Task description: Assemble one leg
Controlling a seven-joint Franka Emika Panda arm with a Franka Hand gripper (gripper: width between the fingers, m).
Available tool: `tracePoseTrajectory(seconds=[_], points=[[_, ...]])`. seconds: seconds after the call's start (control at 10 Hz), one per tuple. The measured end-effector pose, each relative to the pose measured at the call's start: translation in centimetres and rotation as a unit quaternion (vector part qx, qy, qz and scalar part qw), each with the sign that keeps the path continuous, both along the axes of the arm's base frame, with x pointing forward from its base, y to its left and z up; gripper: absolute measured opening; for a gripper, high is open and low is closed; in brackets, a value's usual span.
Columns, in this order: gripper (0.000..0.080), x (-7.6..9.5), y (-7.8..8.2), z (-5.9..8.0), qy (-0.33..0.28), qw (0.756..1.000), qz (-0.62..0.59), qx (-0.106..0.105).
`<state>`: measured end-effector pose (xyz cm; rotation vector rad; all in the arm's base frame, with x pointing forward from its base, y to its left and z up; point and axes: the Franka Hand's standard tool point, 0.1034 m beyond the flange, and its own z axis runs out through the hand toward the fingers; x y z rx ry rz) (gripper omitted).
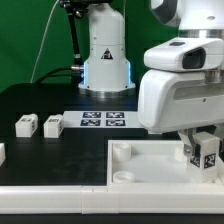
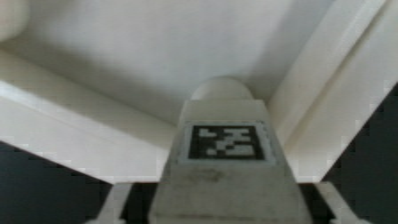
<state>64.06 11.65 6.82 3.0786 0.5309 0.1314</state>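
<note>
My gripper (image 1: 203,150) is shut on a leg (image 1: 206,153), a small white post with a black-and-white tag, and holds it upright over the right part of the large white panel (image 1: 130,165). In the wrist view the leg (image 2: 226,150) fills the middle, tag facing the camera, its far end pointing at the inside of the panel's raised rim corner (image 2: 302,60). My fingers (image 2: 125,205) press on both sides of the leg. Two more legs (image 1: 27,125) (image 1: 53,125) lie on the black table at the exterior view's left.
The marker board (image 1: 104,120) lies behind the panel. The arm's white base (image 1: 105,55) stands at the back. Another white part (image 1: 2,153) shows at the left edge. The arm's bulky wrist (image 1: 180,85) hides the panel's right rear.
</note>
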Motion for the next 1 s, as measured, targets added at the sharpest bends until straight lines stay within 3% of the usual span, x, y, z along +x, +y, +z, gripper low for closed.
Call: tracePoseTrajectory(seconds=[0.4, 0.7, 1.0], points=[[0.0291, -0.1, 0.1, 0.0, 0.002, 0.975, -0.223, 0.019], [0.0291, -0.3, 0.3, -0.2, 0.002, 0.924, -0.382, 0.031], [0.0303, -0.4, -0.7, -0.2, -0.006, 0.880, -0.475, 0.023]])
